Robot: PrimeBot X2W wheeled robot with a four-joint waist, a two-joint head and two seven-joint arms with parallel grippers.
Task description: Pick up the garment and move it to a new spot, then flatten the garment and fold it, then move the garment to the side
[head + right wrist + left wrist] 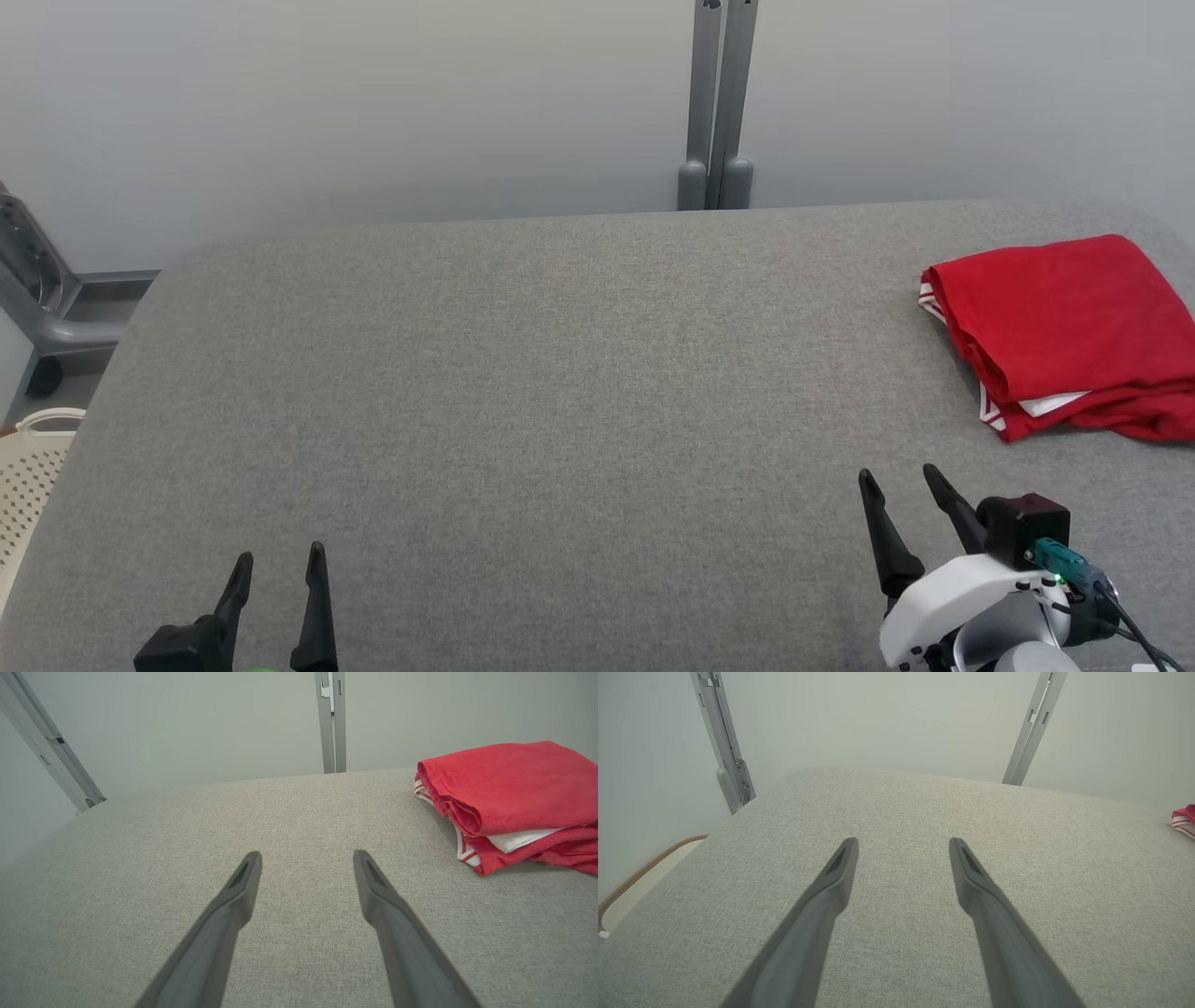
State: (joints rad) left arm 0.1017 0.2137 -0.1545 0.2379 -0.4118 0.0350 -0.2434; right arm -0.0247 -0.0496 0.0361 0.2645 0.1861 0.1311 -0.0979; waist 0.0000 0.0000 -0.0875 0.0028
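Over at the far right of the counter [560, 392] sits the red garment [1055, 327], folded into a thick stack with white-striped trim showing at its near edge. I judge the folding and the move aside to be done, since it lies well apart from the bare middle where the work would be laid out. Both sets of jaws hover low over the near edge: the left jaws at the lower left, spread apart and holding nothing, the right jaws at the lower right, likewise apart and empty, pointing forward and to the left, with the garment off to their right. That reads to me as a parked pose. From the head view the garment's right side is cut off by the frame, so I cannot tell how neat that edge is, and the layers underneath are hidden. A pale perforated basket [28, 476] at the left is only partly in frame.
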